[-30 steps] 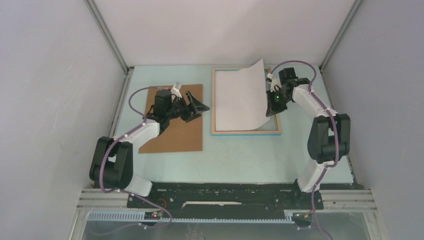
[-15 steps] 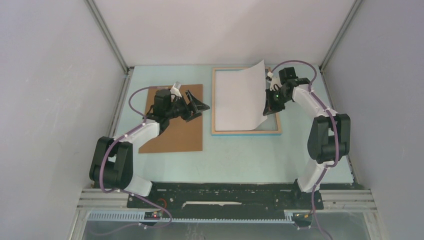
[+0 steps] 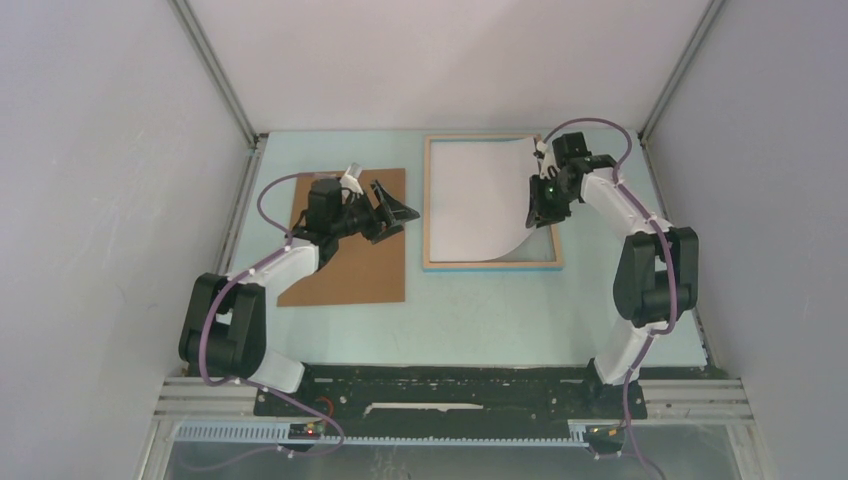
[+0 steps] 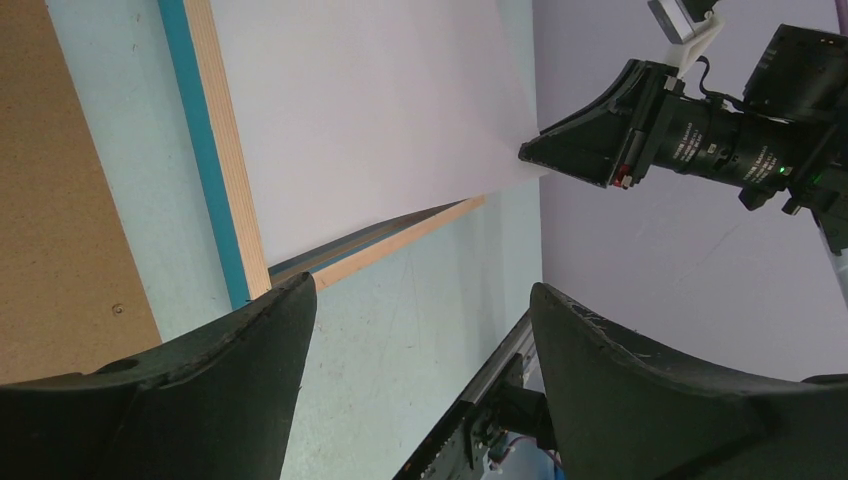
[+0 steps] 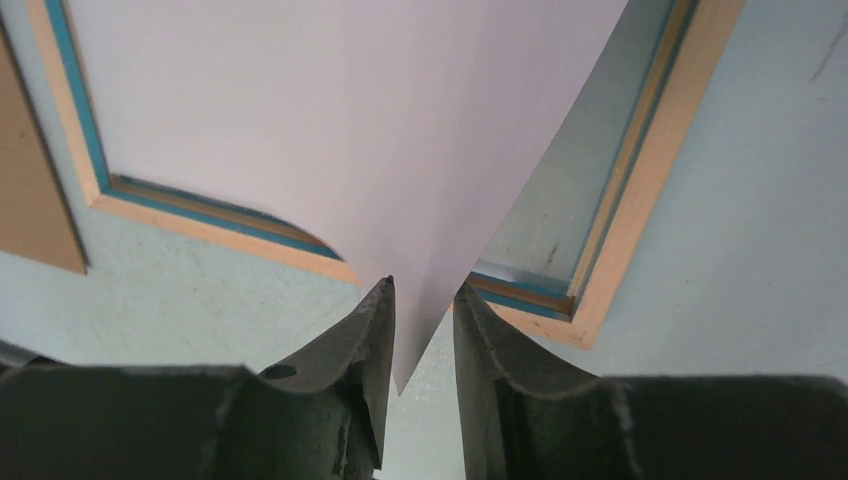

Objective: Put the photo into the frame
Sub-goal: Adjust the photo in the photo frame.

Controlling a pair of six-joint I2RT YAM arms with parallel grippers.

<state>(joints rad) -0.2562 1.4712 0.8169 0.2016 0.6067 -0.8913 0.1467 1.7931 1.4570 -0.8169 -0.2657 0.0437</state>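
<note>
Lower than a moment ago, the photo (image 3: 475,195) now lies white back up inside the frame (image 3: 490,264), its far corner no longer standing past the top rail and only the near right corner curling up. The right gripper (image 5: 424,298) has its fingers slightly apart around that corner, so release looks underway. The left gripper (image 4: 422,290) hangs wide apart above the backing board (image 3: 345,275).

We see the photo (image 3: 478,200) plain white, the frame (image 3: 545,262) light wood edged turquoise, the backing board (image 3: 350,270) brown at centre left.
</note>
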